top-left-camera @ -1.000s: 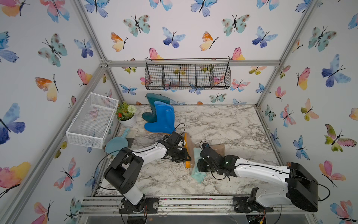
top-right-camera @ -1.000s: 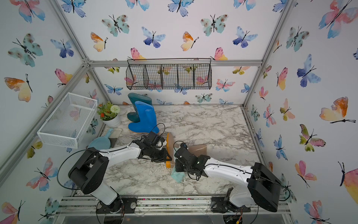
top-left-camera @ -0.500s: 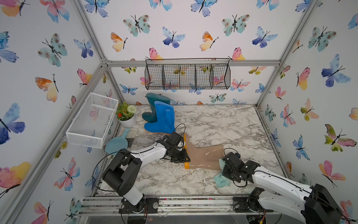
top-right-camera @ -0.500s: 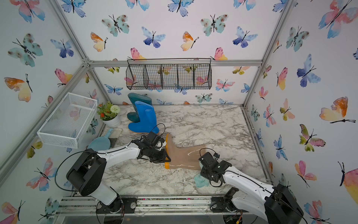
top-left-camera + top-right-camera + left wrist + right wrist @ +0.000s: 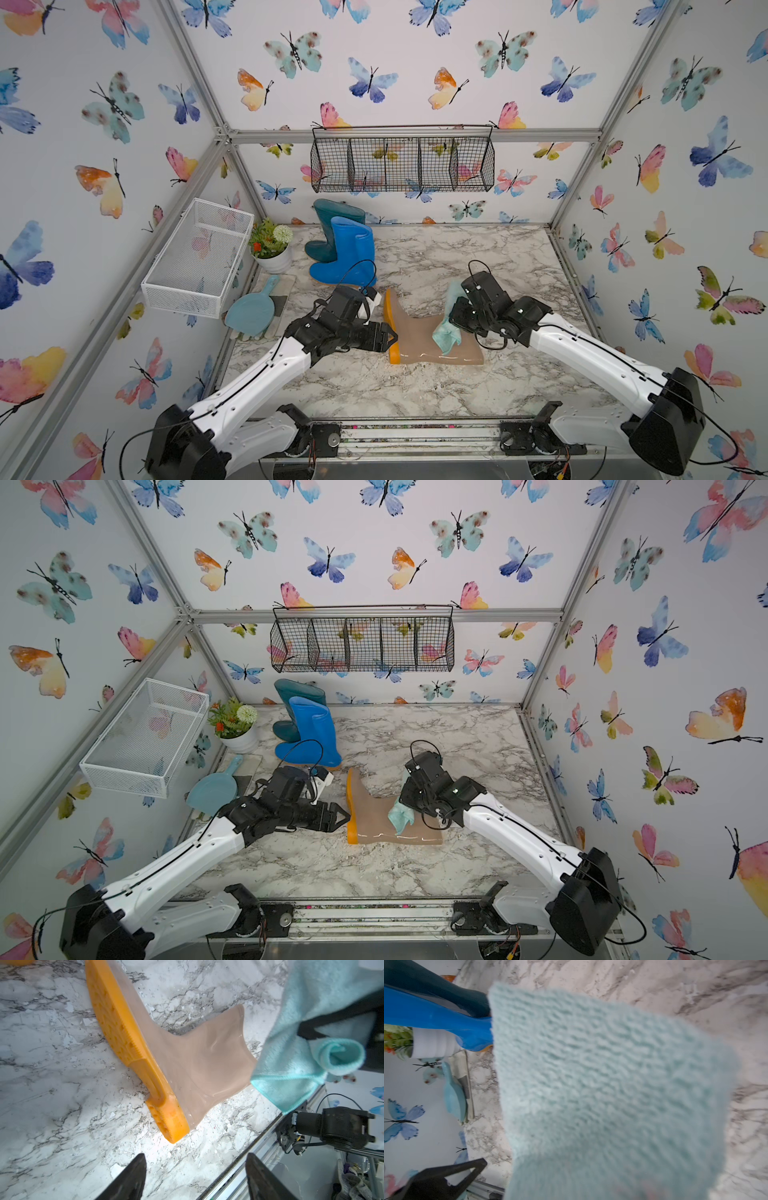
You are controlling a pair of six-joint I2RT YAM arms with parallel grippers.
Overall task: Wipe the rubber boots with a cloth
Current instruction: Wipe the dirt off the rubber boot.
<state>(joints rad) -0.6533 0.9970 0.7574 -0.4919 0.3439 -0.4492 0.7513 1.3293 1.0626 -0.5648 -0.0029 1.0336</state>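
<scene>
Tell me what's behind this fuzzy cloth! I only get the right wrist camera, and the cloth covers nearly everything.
Observer: A beige boot lies on its side on the marble table, below the cloth.
Operator: Is the other gripper holding it?
Observer: No. The left gripper is open near the orange sole, gripping nothing.
Operator: Does my cloth touch the boot?
Observer: It hangs from the right gripper over the boot's shaft; contact can't be told.
</scene>
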